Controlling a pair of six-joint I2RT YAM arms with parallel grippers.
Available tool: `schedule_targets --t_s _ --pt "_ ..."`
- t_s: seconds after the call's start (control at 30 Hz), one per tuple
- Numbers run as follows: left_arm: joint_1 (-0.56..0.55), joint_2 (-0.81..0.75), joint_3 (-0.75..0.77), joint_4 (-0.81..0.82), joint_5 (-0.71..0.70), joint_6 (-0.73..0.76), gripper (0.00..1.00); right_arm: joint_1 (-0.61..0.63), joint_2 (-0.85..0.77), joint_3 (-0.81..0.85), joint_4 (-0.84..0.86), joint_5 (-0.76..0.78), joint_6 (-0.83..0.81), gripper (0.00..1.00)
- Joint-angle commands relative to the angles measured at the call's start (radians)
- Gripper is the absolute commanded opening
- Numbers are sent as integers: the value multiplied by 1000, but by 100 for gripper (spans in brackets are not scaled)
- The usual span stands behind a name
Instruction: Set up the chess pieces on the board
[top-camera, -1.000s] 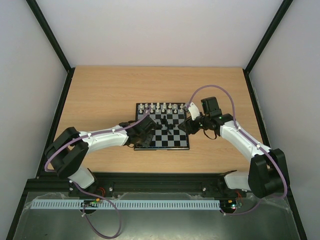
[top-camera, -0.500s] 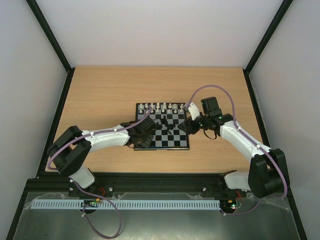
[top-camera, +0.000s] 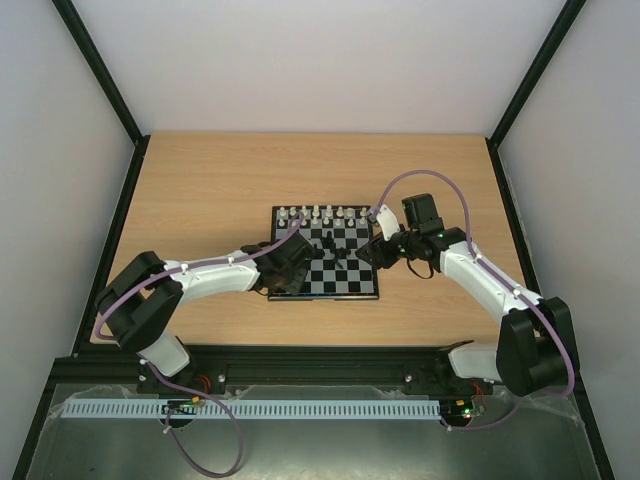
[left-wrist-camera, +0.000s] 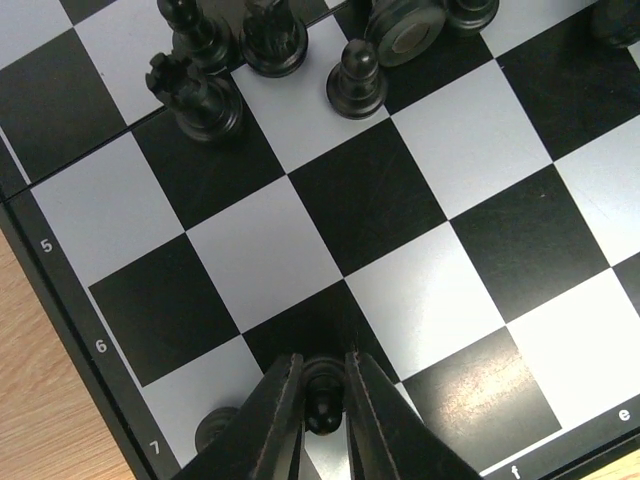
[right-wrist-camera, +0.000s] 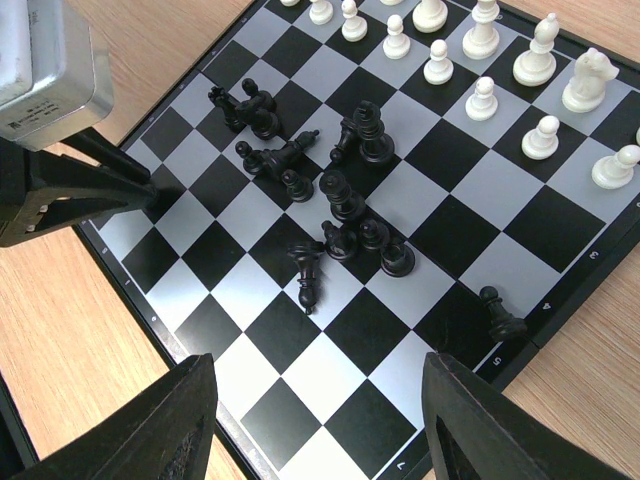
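**Top view.** We list the board (top-camera: 345, 282) mid-table (top-camera: 200, 180). White pieces (top-camera: 320, 213) line its 12 o'clock edge, and black pieces (top-camera: 335, 250) are bunched mid-board. The left gripper (top-camera: 287, 270) is over the 8 o'clock corner, and the right gripper (top-camera: 378, 250) is at the 3 o'clock edge.

**Left wrist view.** The left gripper (left-wrist-camera: 322, 405) is clamped on a black pawn (left-wrist-camera: 322, 392), low over the board (left-wrist-camera: 370, 190) near the rank marked 7. A second pawn (left-wrist-camera: 214, 425) stands at 7 o'clock, apparently on that rank. More black pieces (left-wrist-camera: 200, 95) sit at 12 o'clock.

**Right wrist view.** The right gripper (right-wrist-camera: 315, 385) is apart and holds nothing.
- White pieces (right-wrist-camera: 480, 60) stand in two ranks at 1 o'clock, so we judge that side done as far as this view reaches.
- Black pieces (right-wrist-camera: 330, 190) are jumbled centrally, some toppled.
- A lone black pawn (right-wrist-camera: 497, 315) is at 4 o'clock.

We judge the black side barely begun, with nearly all of it left to place.
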Motion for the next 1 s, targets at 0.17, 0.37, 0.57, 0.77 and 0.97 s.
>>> schedule_targets --t_s 0.17,0.37,0.57,0.77,0.97 --pt "2 -7 13 -10 -23 -10 24 -2 8 -9 -27 -17 -12 57" --pt "1 -96 92 -112 -13 16 27 -3 4 -5 -32 -17 -12 57" --pt "12 -281 172 -110 -28 82 53 -2 -13 43 -70 7 -26 57" --pt "111 -382 189 -8 8 100 99 1 23 146 -181 24 -89 54" --pt "168 -419 82 137 -43 161 99 25 82 240 -259 64 -114 53"
